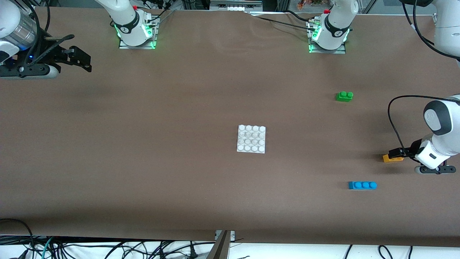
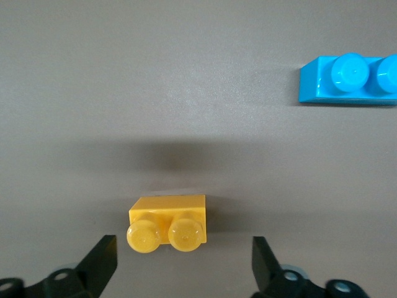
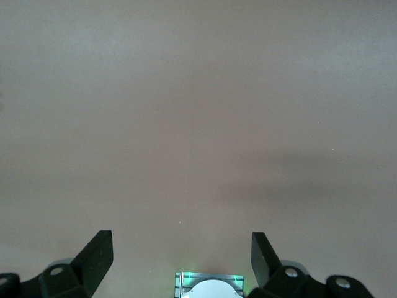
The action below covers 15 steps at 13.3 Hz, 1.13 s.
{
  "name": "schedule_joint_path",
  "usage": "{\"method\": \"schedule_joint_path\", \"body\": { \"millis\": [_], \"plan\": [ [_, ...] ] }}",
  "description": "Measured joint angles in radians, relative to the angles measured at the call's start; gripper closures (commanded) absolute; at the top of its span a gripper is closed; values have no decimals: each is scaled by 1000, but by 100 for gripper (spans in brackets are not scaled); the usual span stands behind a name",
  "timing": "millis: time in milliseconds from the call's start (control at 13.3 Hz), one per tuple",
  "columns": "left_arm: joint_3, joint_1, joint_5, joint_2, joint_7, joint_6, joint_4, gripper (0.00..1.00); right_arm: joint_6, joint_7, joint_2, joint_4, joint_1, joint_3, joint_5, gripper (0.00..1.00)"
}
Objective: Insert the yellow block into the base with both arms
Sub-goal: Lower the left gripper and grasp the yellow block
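The yellow block (image 1: 389, 158) (image 2: 167, 214) lies on the table toward the left arm's end, studs up. My left gripper (image 1: 398, 153) (image 2: 183, 243) is up above it, open, with one finger on each side of the block's studded end and a gap on both sides. The white studded base (image 1: 251, 139) sits flat at the table's middle with nothing on it. My right gripper (image 1: 82, 59) (image 3: 183, 241) waits open and holding nothing, up over the table's edge at the right arm's end, with only bare table beneath it.
A green two-stud brick (image 1: 344, 96) lies farther from the front camera than the yellow block. A blue three-stud brick (image 1: 362, 185) (image 2: 347, 77) lies nearer to that camera, close to the yellow block. Cables hang along the table's near edge.
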Motion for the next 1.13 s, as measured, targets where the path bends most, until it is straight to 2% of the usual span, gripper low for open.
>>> {"method": "schedule_joint_path", "body": {
  "millis": [300,676,1126],
  "plan": [
    [0,8,0,22,0,6,0,10,0,0,24,26,0,0,-5,1],
    [0,18,1,35,1,33,1,10,0,0,37,65,0,3,-85,1],
    [0,23,1,57,2,59,2,9,-4,0,40,65,-5,1,-83,1]
  ]
}}
